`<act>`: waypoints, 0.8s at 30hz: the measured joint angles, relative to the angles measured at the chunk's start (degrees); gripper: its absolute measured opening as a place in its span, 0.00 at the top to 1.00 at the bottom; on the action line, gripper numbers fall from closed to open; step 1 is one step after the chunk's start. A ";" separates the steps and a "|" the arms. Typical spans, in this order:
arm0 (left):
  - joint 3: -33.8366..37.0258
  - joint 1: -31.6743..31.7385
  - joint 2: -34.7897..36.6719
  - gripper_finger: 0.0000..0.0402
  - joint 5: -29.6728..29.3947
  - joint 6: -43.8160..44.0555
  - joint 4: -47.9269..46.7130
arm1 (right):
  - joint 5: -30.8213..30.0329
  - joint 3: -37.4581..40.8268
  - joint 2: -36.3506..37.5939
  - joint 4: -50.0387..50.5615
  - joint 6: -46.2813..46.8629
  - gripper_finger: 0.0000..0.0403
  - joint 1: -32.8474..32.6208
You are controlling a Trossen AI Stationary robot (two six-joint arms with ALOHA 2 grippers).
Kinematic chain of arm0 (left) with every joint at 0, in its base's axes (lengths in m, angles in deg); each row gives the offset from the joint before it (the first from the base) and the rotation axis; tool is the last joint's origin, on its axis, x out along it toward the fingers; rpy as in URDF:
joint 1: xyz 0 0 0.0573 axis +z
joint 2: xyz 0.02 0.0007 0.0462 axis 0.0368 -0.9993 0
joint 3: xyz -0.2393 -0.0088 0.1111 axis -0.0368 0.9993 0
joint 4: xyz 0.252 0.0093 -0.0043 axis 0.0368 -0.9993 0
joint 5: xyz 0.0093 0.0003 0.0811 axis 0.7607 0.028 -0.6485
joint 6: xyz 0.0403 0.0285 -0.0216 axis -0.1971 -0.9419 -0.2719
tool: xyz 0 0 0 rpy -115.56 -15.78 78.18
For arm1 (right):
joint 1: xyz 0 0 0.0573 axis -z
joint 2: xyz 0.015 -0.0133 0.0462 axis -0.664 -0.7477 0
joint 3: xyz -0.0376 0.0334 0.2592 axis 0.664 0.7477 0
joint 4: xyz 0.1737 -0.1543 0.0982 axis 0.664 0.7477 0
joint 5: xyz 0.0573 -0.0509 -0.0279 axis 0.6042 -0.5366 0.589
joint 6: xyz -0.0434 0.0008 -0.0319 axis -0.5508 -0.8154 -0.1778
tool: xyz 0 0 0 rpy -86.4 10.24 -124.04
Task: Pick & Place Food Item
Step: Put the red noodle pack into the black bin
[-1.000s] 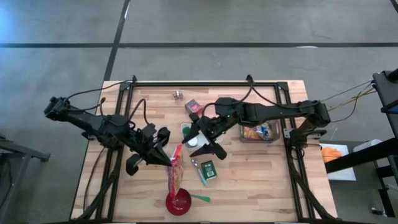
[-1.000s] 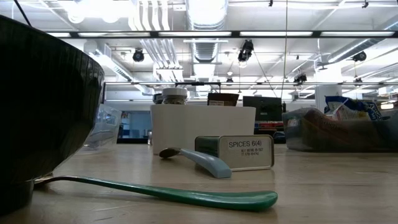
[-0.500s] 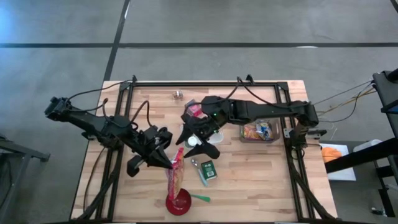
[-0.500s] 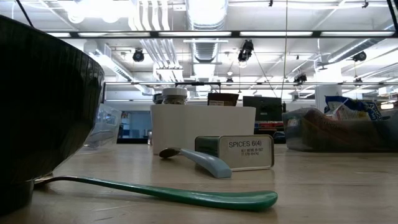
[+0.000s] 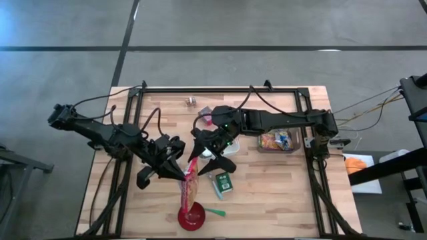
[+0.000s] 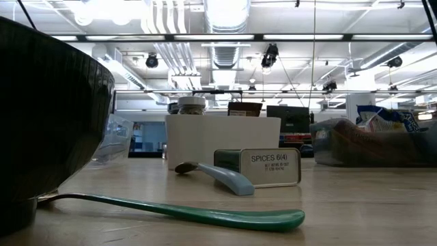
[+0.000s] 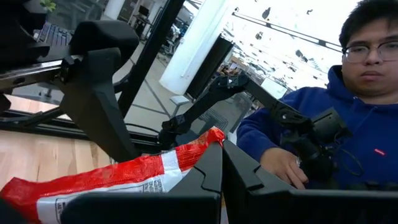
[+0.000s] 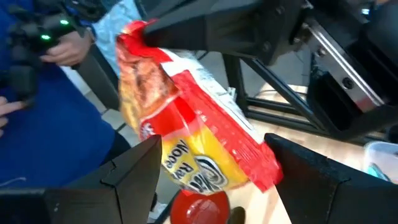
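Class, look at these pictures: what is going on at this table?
The left gripper is shut on the top of a red and yellow snack bag, holding it over a red bowl. The right gripper, open, reaches toward the bag's top. A person sits at the near side of the table.

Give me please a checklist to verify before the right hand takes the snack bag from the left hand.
1. Left hand shut on the snack bag: ok, its fingers pinch the bag's top edge.
2. Right hand open: ok, fingers spread with the bag between them in the right wrist view.
3. Right hand touching the bag: cannot tell; its fingers look apart from it.
4. Bag over the red bowl: ok, its lower end hangs above it.
5. Spice tin clear of the hands: ok, beside the bag.
6. Person in front of the table keeps away from the arms: cannot tell.
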 joint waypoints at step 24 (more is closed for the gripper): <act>0.00 0.88 0.02 1.00 -0.06 -1.05 0.00 | 2.78 0.17 -0.09 -0.49 2.07 0.59 -1.44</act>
